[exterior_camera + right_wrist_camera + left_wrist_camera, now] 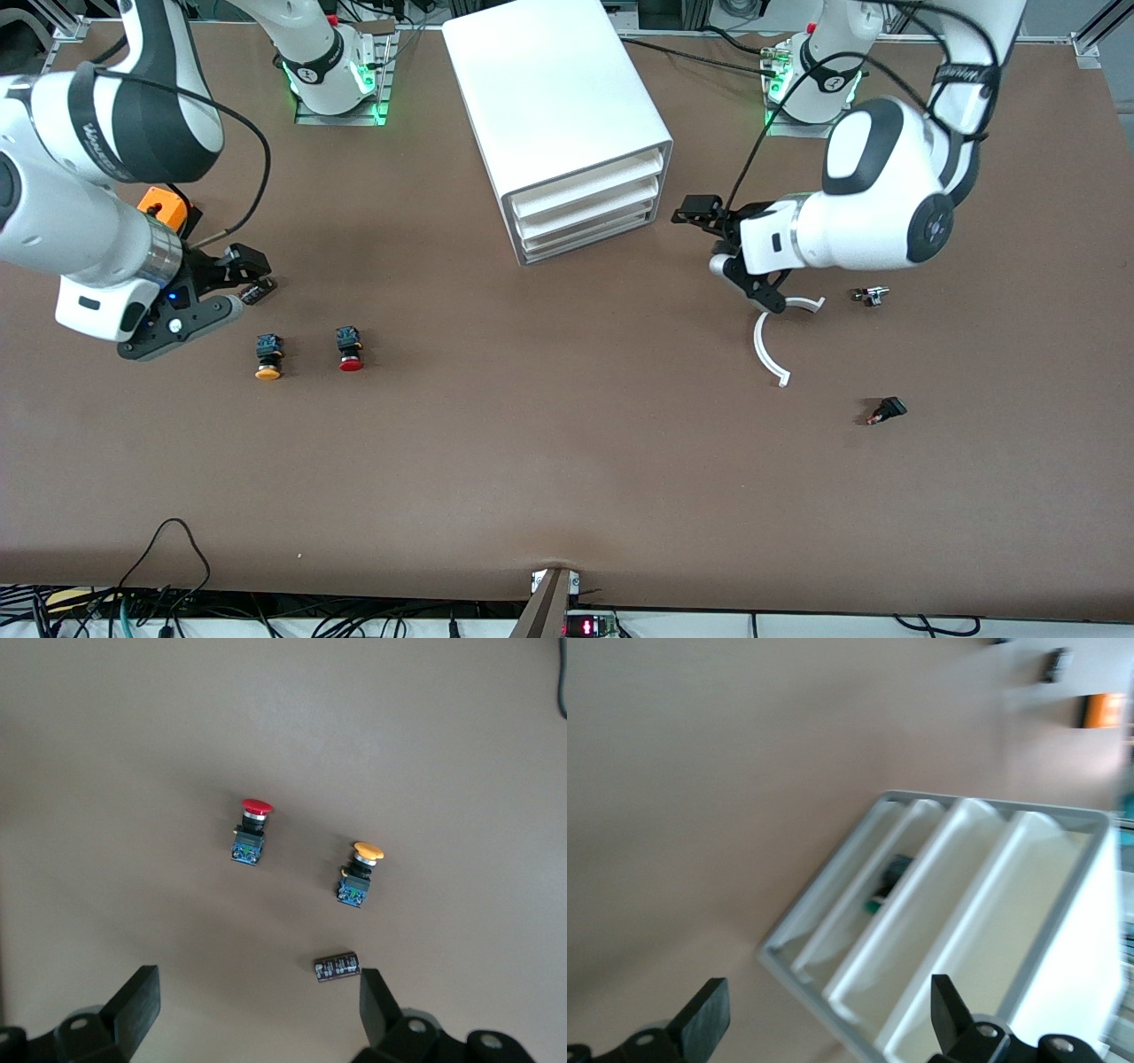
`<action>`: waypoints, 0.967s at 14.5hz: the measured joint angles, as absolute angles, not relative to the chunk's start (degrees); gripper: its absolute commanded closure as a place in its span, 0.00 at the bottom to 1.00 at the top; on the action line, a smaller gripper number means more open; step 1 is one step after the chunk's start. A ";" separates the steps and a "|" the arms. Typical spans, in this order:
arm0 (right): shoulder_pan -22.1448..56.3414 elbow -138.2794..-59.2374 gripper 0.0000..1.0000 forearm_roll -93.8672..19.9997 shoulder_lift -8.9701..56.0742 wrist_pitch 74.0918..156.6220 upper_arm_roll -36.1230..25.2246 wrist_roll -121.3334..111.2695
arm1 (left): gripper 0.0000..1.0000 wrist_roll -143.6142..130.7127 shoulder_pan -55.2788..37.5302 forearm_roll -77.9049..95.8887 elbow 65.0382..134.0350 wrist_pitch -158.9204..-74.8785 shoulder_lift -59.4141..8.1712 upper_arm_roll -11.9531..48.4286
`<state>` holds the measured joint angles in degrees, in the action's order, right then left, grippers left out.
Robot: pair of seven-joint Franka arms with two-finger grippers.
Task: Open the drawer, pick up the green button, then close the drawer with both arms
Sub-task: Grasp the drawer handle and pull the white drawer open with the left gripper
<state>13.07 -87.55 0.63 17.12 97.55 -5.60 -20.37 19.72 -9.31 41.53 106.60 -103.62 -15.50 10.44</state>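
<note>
- The right arm [97, 146] has white lettering on its dark grey joint band; the word cannot be made out.
- The left arm [961, 75] has similar white lettering on a dark band, also unreadable.
- A small display [580, 626] at the table's near edge shows red glowing characters, too small to read.
- The small black cylinder [337, 967] carries pale print, illegible.

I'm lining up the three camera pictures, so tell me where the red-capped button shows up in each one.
Front view: red-capped button lies on the table toward the right arm's end, beside the yellow-capped button.
Left wrist view: not in it.
Right wrist view: near the picture's middle.
Shared landmark: the yellow-capped button, seen in the front and right wrist views.
</note>
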 measured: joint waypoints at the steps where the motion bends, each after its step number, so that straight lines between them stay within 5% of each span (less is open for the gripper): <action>1: 13.07 -87.54 0.00 0.58 17.80 97.63 -5.62 -20.37 | 0.00 22.29 -9.31 44.45 106.72 -103.68 -17.29 10.43; 14: 12.78 -87.04 0.00 -2.09 24.00 100.89 -6.01 -22.33 | 0.00 54.22 -9.23 67.88 112.67 -103.39 -31.21 10.35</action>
<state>12.78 -87.04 -2.09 24.00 100.89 -6.01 -22.33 54.22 -9.23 67.88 112.67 -103.39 -31.21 10.35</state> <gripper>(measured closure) 0.000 0.000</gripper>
